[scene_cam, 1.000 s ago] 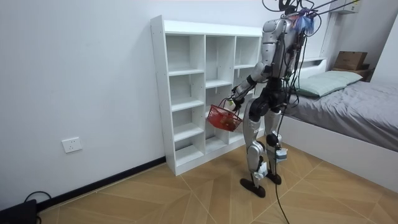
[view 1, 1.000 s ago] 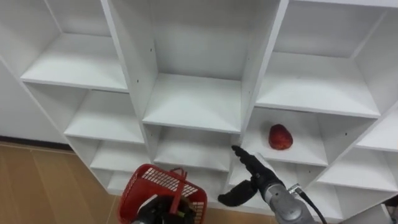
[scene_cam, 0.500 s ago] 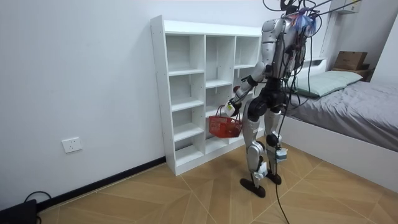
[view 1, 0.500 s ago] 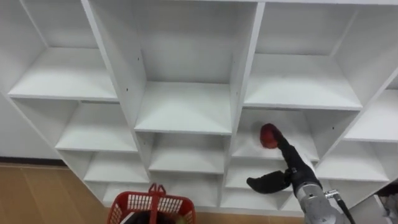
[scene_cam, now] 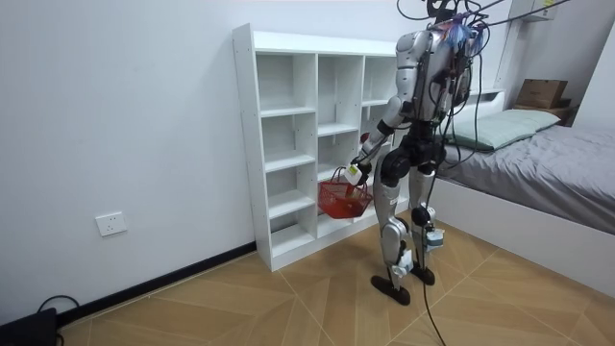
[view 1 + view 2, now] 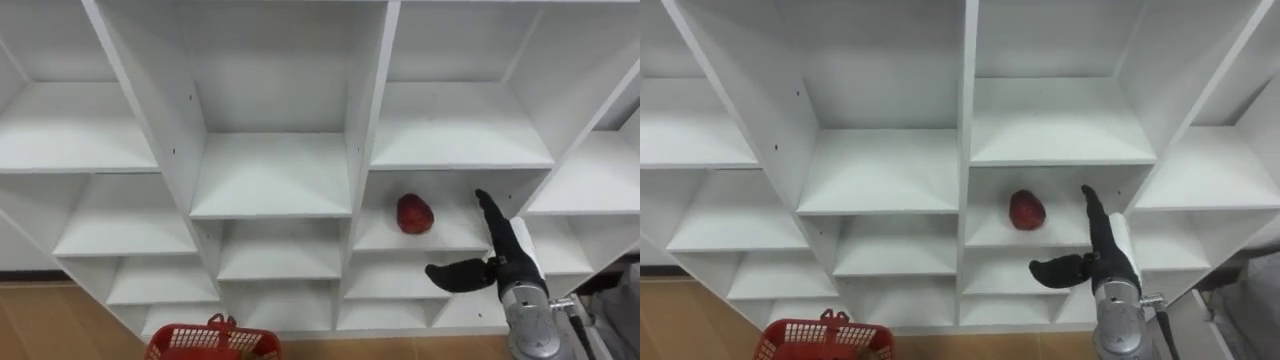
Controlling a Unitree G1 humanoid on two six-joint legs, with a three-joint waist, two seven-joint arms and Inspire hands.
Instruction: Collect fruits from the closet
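Right hand [image 6: 503, 262]: released, fingers straight and pointing up into the shelving, thumb spread wide toward my left, nothing in it. It sits at the front of the right-hand column of the white wooden cubby shelf unit [image 6: 270, 178], its fingertips about level with the board that carries the target. The target is a round dark-red fruit [image 6: 414, 213], lying alone on that board toward the left side of its compartment. It is to the left of the fingertips, near but clearly apart, with bare white board between them and no contact. The open span between thumb and fingers faces roughly toward the fruit, so I judge this to be the reach-in step, before any grasp. Left hand [image 5: 355, 170]: low at the robot's side in the room view, clasped on the handle of a red plastic mesh basket [image 5: 340, 198] that hangs from it in front of the lower cubbies. The eye views catch the basket's rim at lower left, and I cannot tell what, if anything, is inside. Progress: the fruit is not yet picked up, and closing on it, lifting it out and dropping it in the basket are all left. Every other compartment I can see holds no fruit, so this looks like the last piece in sight.
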